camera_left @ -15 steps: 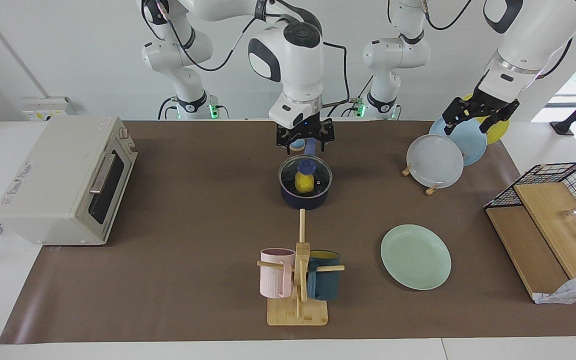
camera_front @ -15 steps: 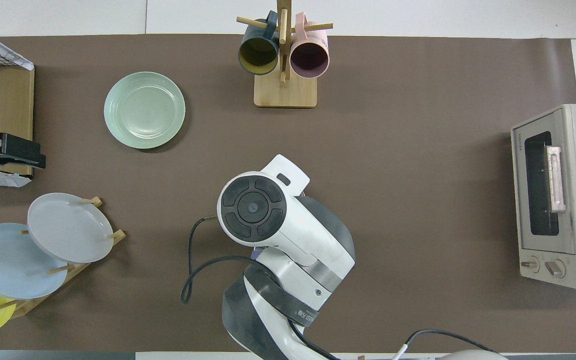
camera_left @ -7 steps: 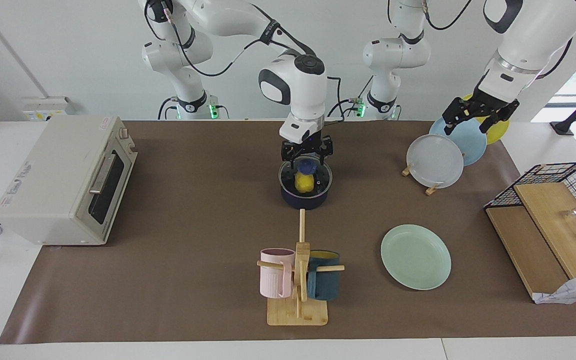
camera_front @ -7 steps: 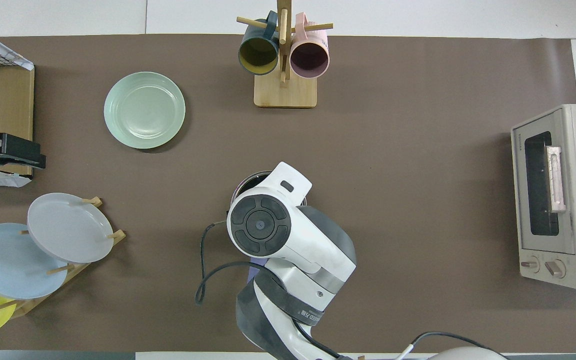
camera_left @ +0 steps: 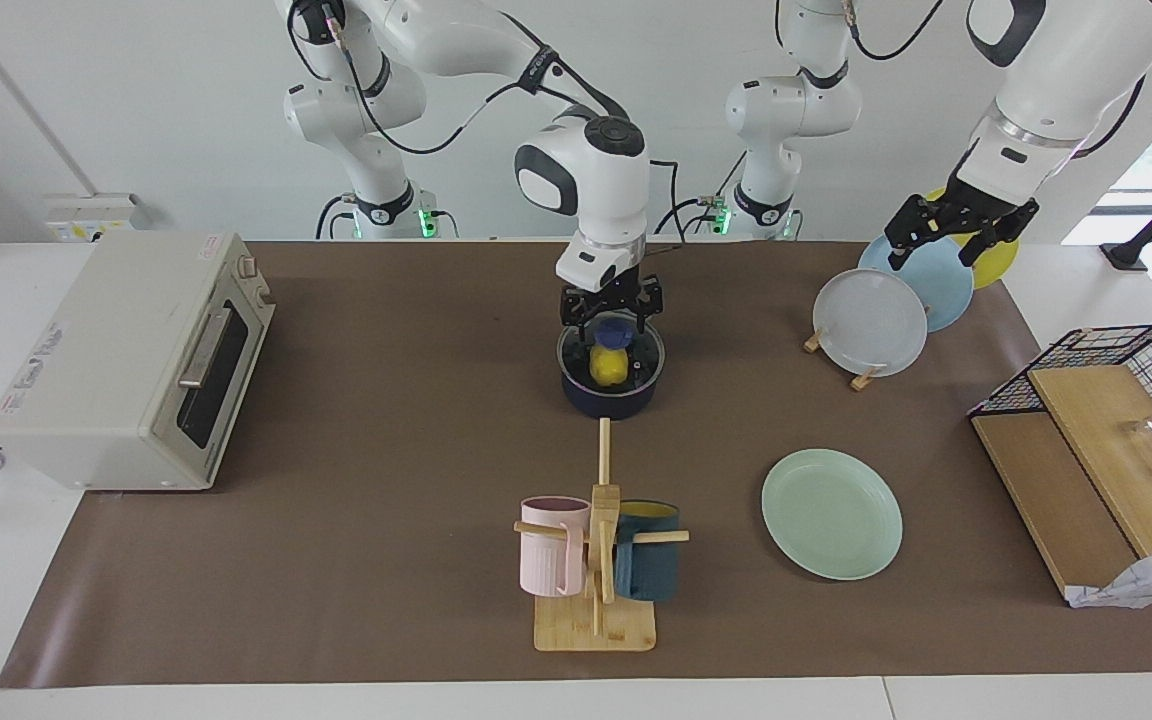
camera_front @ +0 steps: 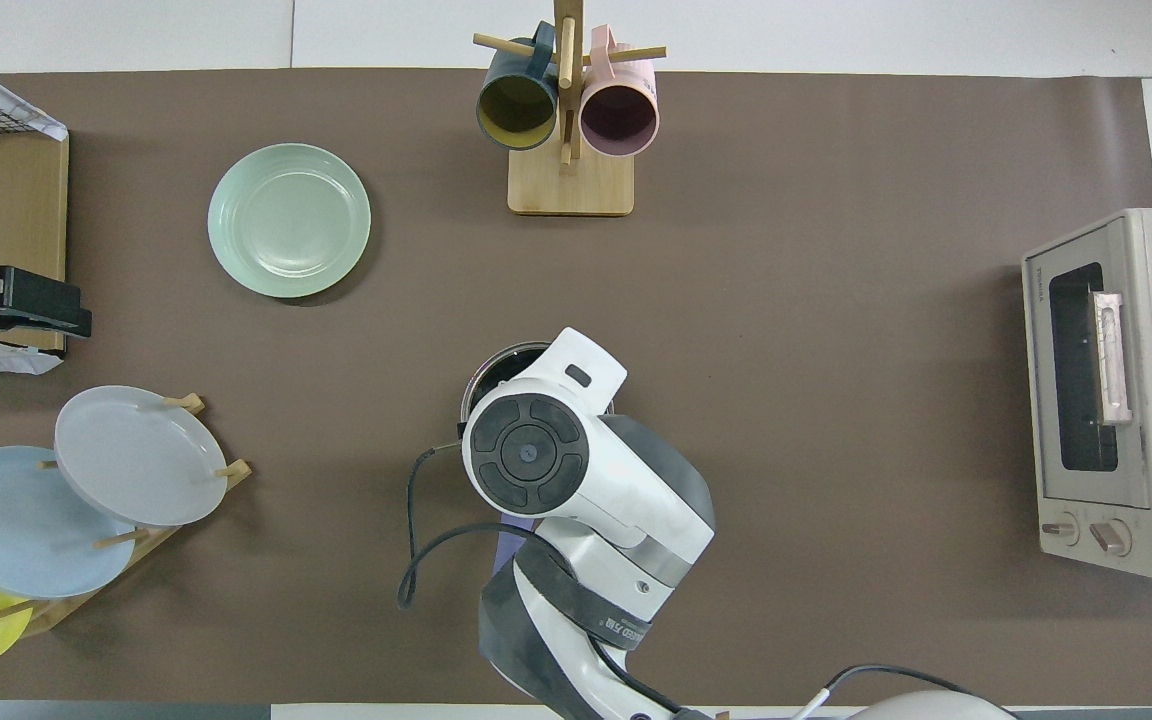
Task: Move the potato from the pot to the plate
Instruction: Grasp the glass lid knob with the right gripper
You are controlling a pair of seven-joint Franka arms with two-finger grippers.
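The dark blue pot [camera_left: 611, 395] stands mid-table, and only a part of its rim [camera_front: 494, 366] shows under the arm in the overhead view. Inside it lies the yellow potato [camera_left: 609, 367], seen through what looks like a clear lid with a blue knob [camera_left: 616, 329]. My right gripper [camera_left: 611, 312] hangs low over the pot, open, with one finger on each side of the knob. The mint-green plate [camera_left: 831, 512] [camera_front: 289, 220] lies bare, farther from the robots and toward the left arm's end. My left gripper [camera_left: 956, 238] waits open above the plate rack.
A rack with grey-white, light blue and yellow plates [camera_left: 871, 322] stands near the left arm. A wooden mug tree [camera_left: 598, 560] with pink and teal mugs is farther out than the pot. A toaster oven [camera_left: 131, 360] sits at the right arm's end, a wire basket [camera_left: 1116, 400] at the other.
My right gripper dropped low over the lid knob. The left arm stayed still.
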